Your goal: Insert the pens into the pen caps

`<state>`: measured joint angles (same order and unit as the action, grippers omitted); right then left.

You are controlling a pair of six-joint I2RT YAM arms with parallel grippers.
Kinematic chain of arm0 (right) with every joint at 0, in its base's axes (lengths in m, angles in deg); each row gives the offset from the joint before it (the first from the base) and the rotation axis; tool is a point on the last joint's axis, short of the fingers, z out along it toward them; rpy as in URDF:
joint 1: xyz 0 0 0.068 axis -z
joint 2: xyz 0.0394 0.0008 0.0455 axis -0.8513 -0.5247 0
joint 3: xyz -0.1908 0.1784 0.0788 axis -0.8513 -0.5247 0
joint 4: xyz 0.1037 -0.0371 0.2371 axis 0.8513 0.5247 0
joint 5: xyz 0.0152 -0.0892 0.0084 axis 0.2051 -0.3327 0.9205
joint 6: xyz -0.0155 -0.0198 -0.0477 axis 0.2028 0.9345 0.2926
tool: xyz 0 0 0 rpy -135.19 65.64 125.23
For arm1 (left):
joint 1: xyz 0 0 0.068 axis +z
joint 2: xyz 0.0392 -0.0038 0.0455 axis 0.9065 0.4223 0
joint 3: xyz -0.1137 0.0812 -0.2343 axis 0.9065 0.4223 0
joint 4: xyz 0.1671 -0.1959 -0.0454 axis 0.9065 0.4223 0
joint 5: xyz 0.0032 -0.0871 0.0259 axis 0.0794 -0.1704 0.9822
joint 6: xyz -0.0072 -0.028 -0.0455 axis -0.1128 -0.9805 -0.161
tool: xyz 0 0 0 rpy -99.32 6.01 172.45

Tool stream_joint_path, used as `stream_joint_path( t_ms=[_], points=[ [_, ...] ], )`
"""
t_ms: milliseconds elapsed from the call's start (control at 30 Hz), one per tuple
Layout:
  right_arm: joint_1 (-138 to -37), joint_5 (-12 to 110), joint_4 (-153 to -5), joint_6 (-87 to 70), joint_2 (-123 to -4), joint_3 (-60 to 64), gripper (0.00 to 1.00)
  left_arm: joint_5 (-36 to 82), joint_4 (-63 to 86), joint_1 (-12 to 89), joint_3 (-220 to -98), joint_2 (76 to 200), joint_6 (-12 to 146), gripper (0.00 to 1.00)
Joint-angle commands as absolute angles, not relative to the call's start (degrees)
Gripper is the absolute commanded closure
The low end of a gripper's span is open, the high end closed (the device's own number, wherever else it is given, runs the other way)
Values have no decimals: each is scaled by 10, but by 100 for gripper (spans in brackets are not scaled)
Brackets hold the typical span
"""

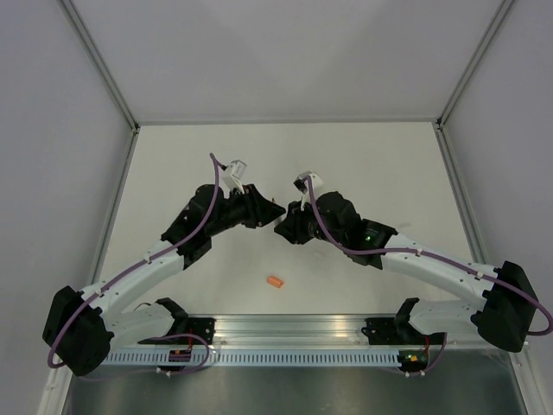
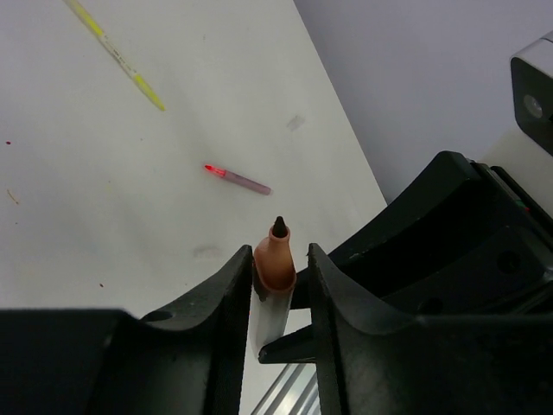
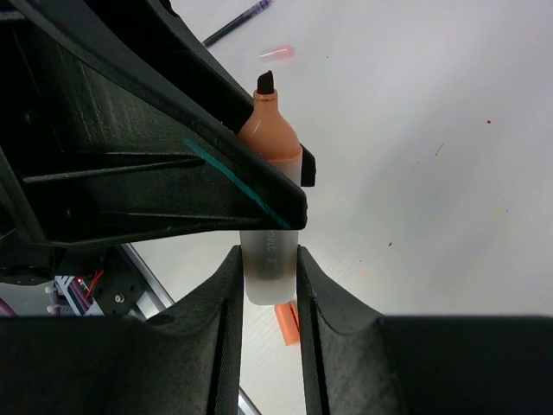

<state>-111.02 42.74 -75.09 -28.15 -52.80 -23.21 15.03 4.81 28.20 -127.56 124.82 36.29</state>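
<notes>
Pens: three. A whitish pen [image 3: 269, 143] with an orange neck and black nib is held above the bench [image 1: 363, 164]; a yellow pen [image 2: 112, 52] and a dark pen [image 3: 235, 23] lie flat.
Caps: two. An orange cap [image 1: 275, 282] and a pale pink cap [image 3: 276, 54], both loose on the bench.
Unsure: a short purplish stick [image 2: 238, 180] with a red tip; pen or cap, cannot tell.
Left gripper [image 2: 277, 253]: jaws narrow, flanking the whitish pen's neck; clamped or not, cannot tell.
Right gripper [image 3: 266, 259]: jaws narrow, gripping that pen's barrel.
Edges: walls [image 1: 276, 52] on three sides, rail [image 1: 294, 333] along the near edge.
Room: bare bench all round the orange cap and beyond both grippers.
</notes>
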Motion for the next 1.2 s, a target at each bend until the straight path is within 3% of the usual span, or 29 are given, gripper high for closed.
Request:
stream_joint_path(
  t_ms=[0,67,100,133,200,267,400,500,600,967,1167],
  points=[
    [-1114,419,-782,-293,-511,-230,100,120,16,283,-1273,1245,347,64],
    [-1115,419,-785,-294,-507,-231,97,117,21,283,-1272,1242,348,73],
    [-1115,419,-786,-294,-507,-233,94,117,22,284,-1272,1240,348,81],
    [-1114,419,-788,-293,-504,-235,82,110,21,283,-1272,1238,349,86],
    [-1114,448,-788,-285,-497,-242,68,96,11,283,-1270,1228,351,97],
    [-1115,475,-808,-272,-481,-252,55,68,-21,283,-1264,1216,346,98],
    [-1115,538,-834,-268,-436,-298,47,18,-59,283,-1256,1179,342,98],
    [-1115,572,-864,-275,-407,-326,48,-12,-75,283,-1255,1165,342,98],
    [-1114,616,-906,-298,-391,-347,56,-48,-107,283,-1248,1148,332,98],
    [-1115,675,-985,-329,-373,-365,70,-100,-153,283,-1236,1139,308,98],
    [-1114,673,-994,-333,-376,-364,92,-115,-165,283,-1236,1139,305,98]
  ],
)
